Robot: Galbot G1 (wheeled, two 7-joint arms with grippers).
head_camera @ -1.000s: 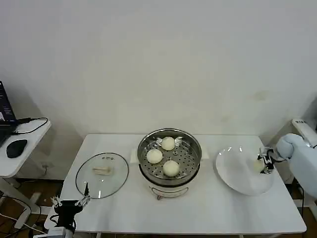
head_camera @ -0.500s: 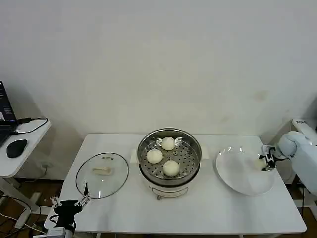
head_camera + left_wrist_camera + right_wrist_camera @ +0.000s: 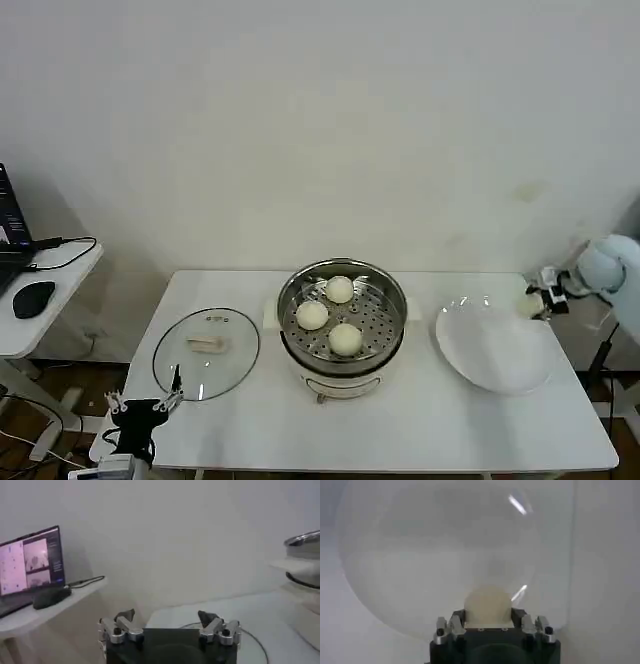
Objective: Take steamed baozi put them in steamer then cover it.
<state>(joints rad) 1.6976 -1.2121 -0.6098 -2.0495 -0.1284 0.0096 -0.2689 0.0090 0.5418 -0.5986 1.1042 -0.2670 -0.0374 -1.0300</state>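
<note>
The steamer (image 3: 342,272) stands at the table's middle with three steamed baozi (image 3: 345,339) on its perforated tray. My right gripper (image 3: 537,302) is shut on a fourth baozi (image 3: 487,605), held in the air above the far right rim of the white plate (image 3: 492,352). The plate (image 3: 420,560) lies below the bun in the right wrist view. The glass cover (image 3: 206,351) with its cream handle lies flat on the table left of the steamer. My left gripper (image 3: 143,407) hangs open at the table's front left corner, its fingers (image 3: 123,617) wide apart.
A side table (image 3: 40,300) with a black mouse and a laptop stands to the left of the work table. The steamer's rim (image 3: 302,540) shows far off in the left wrist view. A white wall runs behind the table.
My right gripper has lifted the baozi off the plate and risen up and back toward the plate's far right rim. The left arm has not moved.
</note>
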